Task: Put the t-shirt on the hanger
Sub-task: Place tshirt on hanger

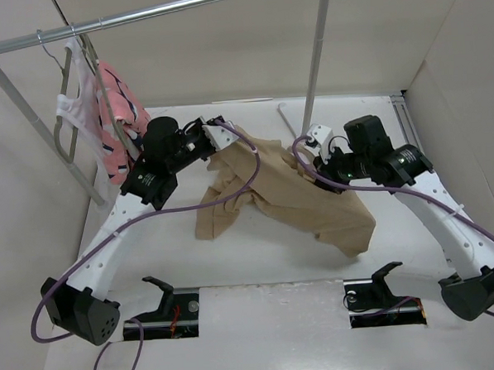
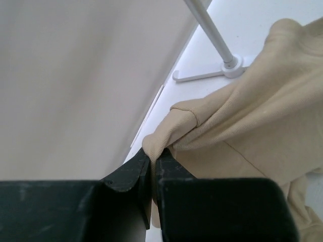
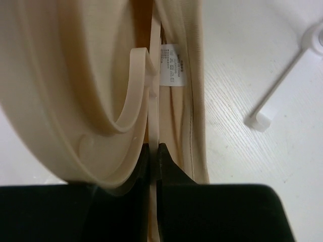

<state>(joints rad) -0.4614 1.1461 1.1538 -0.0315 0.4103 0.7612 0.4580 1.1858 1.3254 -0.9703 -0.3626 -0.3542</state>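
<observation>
a tan t-shirt (image 1: 289, 195) hangs bunched above the white table (image 1: 262, 317), stretched between two grippers. the left gripper (image 1: 228, 143) meets its upper left edge and the right gripper (image 1: 316, 152) its upper right edge. one fold droops at the left, another at the lower right. further left, a pink patterned garment (image 1: 115, 117) and a white garment (image 1: 73, 111) hang from the rack rail (image 1: 139, 17).

White-and-black left arm (image 1: 109, 250): runs from near-left base forward, wrist turned inward toward centre. Black left claw (image 2: 151, 162): fingers pressed together, pinching fold of tan cotton t-shirt (image 2: 262, 111). White-and-black right arm (image 1: 439, 216): runs from near-right base forward, wrist angled inward. Black right claw (image 3: 155, 151): fingers clamped on thin stem of pale peach plastic hanger (image 3: 155, 116).
</observation>
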